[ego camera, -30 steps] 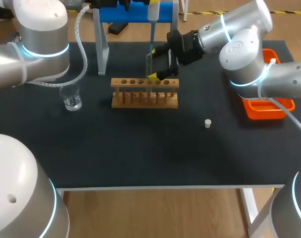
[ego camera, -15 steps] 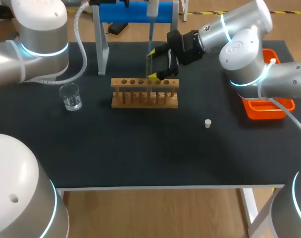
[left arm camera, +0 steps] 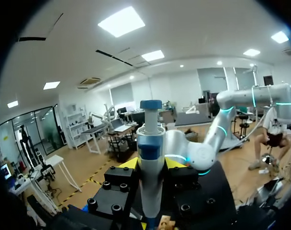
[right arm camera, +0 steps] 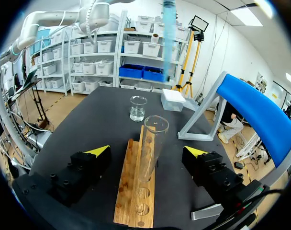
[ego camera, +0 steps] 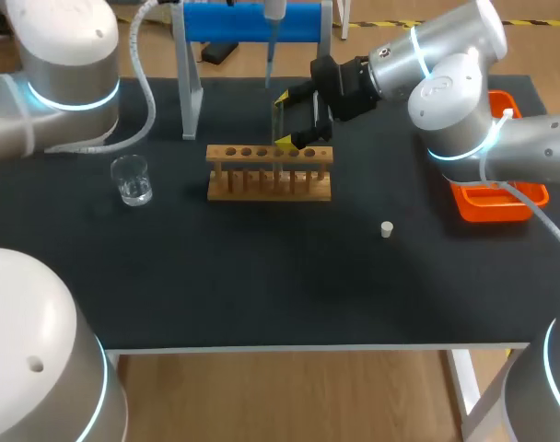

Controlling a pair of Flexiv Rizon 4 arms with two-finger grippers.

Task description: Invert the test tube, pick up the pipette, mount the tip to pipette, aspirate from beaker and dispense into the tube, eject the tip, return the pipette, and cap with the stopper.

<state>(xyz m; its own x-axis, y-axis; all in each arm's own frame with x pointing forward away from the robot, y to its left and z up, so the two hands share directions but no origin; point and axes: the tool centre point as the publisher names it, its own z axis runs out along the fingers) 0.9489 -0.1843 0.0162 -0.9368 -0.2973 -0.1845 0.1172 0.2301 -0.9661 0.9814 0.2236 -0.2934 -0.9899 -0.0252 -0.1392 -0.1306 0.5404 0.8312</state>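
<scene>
My left gripper (left arm camera: 151, 166) is shut on the white and blue pipette (left arm camera: 150, 139), held upright. In the head view the pipette (ego camera: 272, 28) hangs high at the back, and its thin tip (ego camera: 268, 72) ends above and behind the wooden rack (ego camera: 269, 172). A clear test tube (right arm camera: 151, 146) stands upright in the rack (right arm camera: 136, 196), between the wide-apart fingers of my open right gripper (right arm camera: 147, 151), touched by neither. The water beaker (ego camera: 132, 180) sits left of the rack. The small white stopper (ego camera: 387, 229) lies to the rack's front right.
A blue pipette stand (ego camera: 252, 23) rises behind the rack. An orange tray (ego camera: 496, 198) sits at the table's right edge, under my right arm. A white box (right arm camera: 173, 100) lies beyond the rack in the right wrist view.
The pipette has risen and drifted slightly left, its tip lifting away from the test tube's mouth. My left arm shifted with it. The right arm stayed put.
</scene>
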